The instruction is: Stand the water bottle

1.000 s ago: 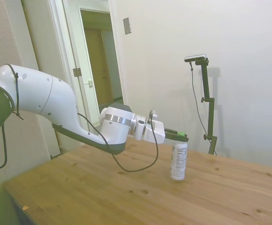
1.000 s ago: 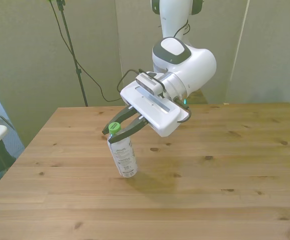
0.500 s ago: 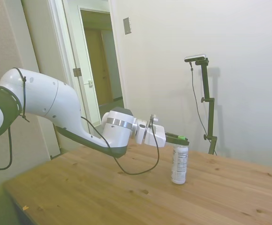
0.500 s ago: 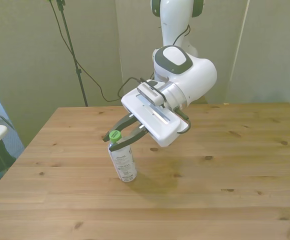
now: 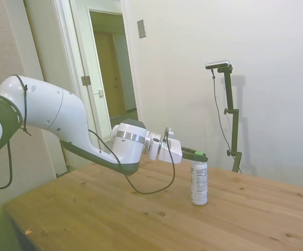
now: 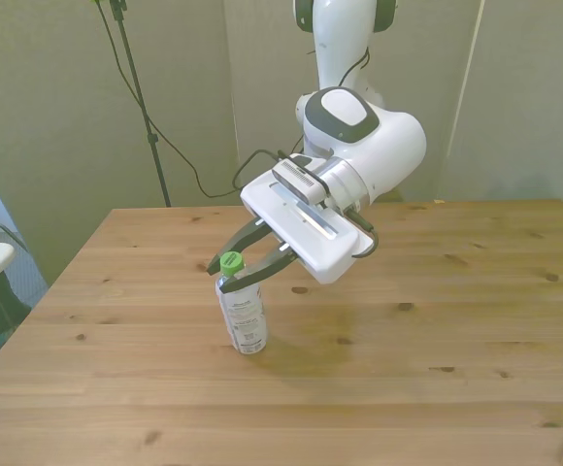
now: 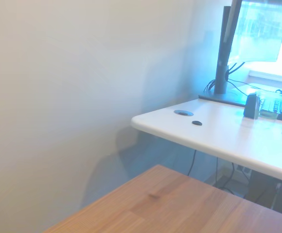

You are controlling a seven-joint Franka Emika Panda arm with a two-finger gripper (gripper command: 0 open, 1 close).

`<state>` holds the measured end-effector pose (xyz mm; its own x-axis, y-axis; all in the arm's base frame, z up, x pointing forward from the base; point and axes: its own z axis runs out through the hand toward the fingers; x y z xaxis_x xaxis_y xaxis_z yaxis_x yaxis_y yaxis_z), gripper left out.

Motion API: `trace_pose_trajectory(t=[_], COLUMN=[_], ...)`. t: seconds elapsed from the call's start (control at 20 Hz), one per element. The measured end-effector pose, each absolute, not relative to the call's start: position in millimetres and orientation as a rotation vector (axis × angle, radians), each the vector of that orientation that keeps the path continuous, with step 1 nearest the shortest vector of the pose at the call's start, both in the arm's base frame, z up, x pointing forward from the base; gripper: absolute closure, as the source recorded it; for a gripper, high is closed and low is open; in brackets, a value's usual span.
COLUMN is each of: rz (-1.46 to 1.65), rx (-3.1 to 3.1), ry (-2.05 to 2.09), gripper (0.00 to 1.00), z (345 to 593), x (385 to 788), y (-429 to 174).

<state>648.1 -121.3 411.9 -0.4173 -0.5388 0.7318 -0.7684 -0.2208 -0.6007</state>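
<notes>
Pincer [image 6: 235, 270] sits at the green cap [image 6: 230, 261] of the water bottle [image 6: 242, 313], fingers spread on either side of the neck; gap shows around the cap in the front view, so it looks let go, not clamping. Hard to be sure one fingertip isn't brushing the cap, the side view is too small to settle it. Nothing is carried.

Bottle stands on its base on the wooden desk [image 6: 437, 330], toward the front view's left of middle, cap up, white label facing out. In the front view it leans a touch toward the front view's left; in the side view the bottle [image 5: 198, 183] reads close to upright, pincer [image 5: 199, 155] level just over its top, arm [image 5: 52, 117] reaching in low and flat.

Step in hand, as I judge it: release and clear. Bottle looks to be bearing its own weight, so task is near done. To do it well:
- widen the fingers fully before moving, so neither pad drags the cap
- back off straight along the finger line or lift straight up, no sideways sweep; bottle is light and tall, a nudge at the top tips it
- go slow for the first bit, then speed up once clear of the cap
- watch the cable [image 5: 156, 185] looped under the wrist, it hangs near the bottle

Wrist view shows only a wall, an edge of the wooden desk and a white desk [image 7: 214, 131] with a monitor [image 7: 257, 29] beyond; bottle not in it.
</notes>
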Motion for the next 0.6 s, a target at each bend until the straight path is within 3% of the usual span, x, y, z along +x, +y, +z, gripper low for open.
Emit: trace_pose_trajectory(t=[0.35, 0.6], rz=[1.693, 1.572], rx=[1.574, 1.734], ry=[-1.854, -1.856], gripper=[0.0, 0.0], z=[433, 476], x=[637, 614], y=[-112, -101])
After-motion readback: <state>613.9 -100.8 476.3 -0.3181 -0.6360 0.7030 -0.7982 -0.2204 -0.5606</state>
